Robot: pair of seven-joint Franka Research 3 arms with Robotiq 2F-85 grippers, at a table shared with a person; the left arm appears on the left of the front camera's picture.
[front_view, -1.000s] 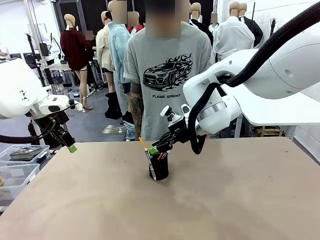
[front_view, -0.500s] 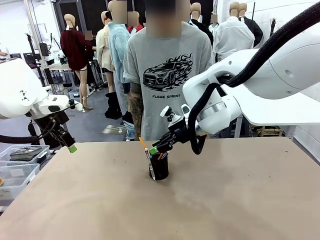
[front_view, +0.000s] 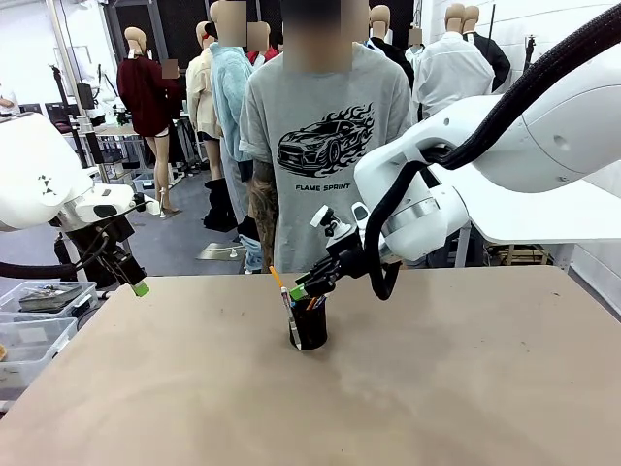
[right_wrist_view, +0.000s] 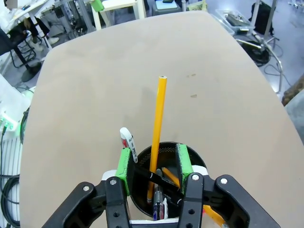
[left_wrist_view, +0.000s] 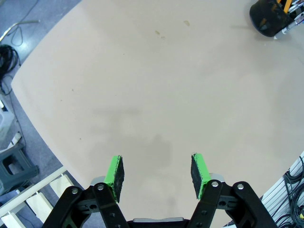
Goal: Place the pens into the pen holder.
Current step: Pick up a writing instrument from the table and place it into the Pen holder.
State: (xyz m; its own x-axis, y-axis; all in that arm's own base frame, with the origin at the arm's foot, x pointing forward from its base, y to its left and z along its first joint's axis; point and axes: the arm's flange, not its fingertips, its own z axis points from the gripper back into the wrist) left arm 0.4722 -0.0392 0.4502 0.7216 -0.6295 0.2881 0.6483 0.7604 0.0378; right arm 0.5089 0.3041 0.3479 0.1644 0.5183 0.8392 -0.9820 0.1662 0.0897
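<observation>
At the left edge of the desk, the left gripper hangs above the surface with its green pads spread wide and nothing between them; the wrist view shows bare desk beneath the left gripper and the pen holder far off at the top right corner.

Near the middle of the desk, toward the far side where a person in a grey T-shirt stands, the black mesh pen holder sits upright with the pens already standing in it. A yellow pencil leans out over the rim toward the left, and a white pen juts up beside it.

The right gripper, reaching in from the right, hovers right over the mouth of the holder. In its wrist view the pads sit part open, straddling the cup's rim, with a dark pen lying across between them; whether the pads are actually pressing on that pen cannot be told.

The risk from here lies in the pull-away: the fingers sit close enough to the leaning pencil and the rim that a sideways exit could snag a pen, flick it out, or tip the light cup over. If the dark pen is not fully released, lifting could drag it back out.
</observation>
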